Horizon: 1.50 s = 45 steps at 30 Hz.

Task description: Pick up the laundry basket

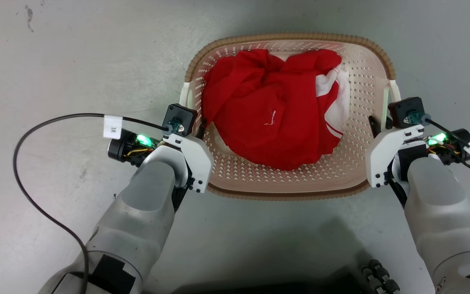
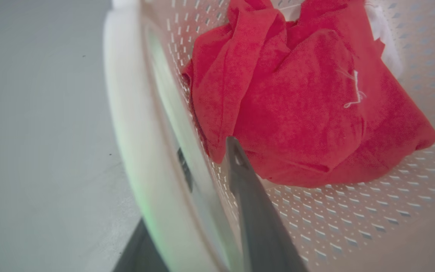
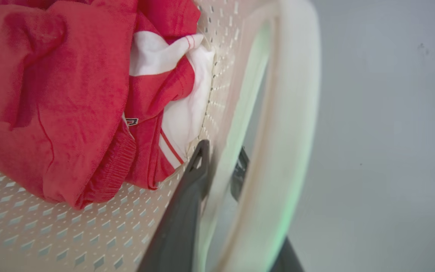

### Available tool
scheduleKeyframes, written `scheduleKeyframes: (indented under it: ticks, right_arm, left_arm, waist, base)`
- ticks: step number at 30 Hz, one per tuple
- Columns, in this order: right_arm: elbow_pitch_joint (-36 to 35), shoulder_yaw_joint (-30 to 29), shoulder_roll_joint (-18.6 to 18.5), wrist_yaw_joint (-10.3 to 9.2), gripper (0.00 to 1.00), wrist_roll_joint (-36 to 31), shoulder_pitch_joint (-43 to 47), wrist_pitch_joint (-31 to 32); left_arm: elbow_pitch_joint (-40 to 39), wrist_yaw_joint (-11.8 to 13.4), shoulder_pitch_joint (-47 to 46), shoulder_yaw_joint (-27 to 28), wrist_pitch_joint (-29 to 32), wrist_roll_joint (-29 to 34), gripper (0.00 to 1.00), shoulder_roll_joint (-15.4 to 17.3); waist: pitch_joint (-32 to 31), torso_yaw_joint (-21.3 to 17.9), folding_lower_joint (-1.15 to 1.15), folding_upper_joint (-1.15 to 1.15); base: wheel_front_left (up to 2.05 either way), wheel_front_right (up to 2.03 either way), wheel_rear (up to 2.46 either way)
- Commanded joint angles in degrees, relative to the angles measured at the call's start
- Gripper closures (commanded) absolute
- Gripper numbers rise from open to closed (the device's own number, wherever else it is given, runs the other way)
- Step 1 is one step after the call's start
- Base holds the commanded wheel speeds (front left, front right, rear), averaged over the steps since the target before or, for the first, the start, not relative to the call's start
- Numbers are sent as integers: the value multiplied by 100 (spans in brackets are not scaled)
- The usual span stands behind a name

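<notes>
Two tools — left tool (image 2: 208,151), right tool (image 3: 223,149) — clamp laundry basket (image 1: 284,37); red garment (image 1: 271,118) inside.

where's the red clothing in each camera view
Head view: red clothing heaped in the middle of the basket, upper centre of the picture.
Left wrist view: upper right, against the perforated wall.
Right wrist view: upper left.
Shared landmark: the laundry basket, by its perforated cream wall.
</notes>
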Motion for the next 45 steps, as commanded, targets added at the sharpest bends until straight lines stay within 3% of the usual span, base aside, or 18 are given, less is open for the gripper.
scheduleKeyframes:
  ticks: [1, 15, 30, 45]
  right_arm:
    - [11, -9, -56, -14, 100, -36, -65, -2]
    - [134, -47, -101, -15, 100, -178, 174, 116]
    - [190, 259, -54, -20, 100, 3, 654, 523]
    - [198, 1806, -45, -15, 100, 1638, 1305, 1199]
  left_arm:
    - [62, 29, -60, -3, 30, -45, 100, 150]
    - [81, -22, 178, -343, 74, -380, 100, 124]
    - [156, -156, 737, -458, 578, -788, 100, 136]
    - [168, -300, 1277, -542, 1398, -1055, 100, 250]
  waist:
    - [-9, 4, 0, 0]
    - [-611, 72, 0, 0]
    - [-2134, 238, 0, 0]
    - [-3568, 386, 0, 0]
  base:
    - [0, 0, 0]
    - [0, 0, 0]
    - [0, 0, 0]
    - [0, 0, 0]
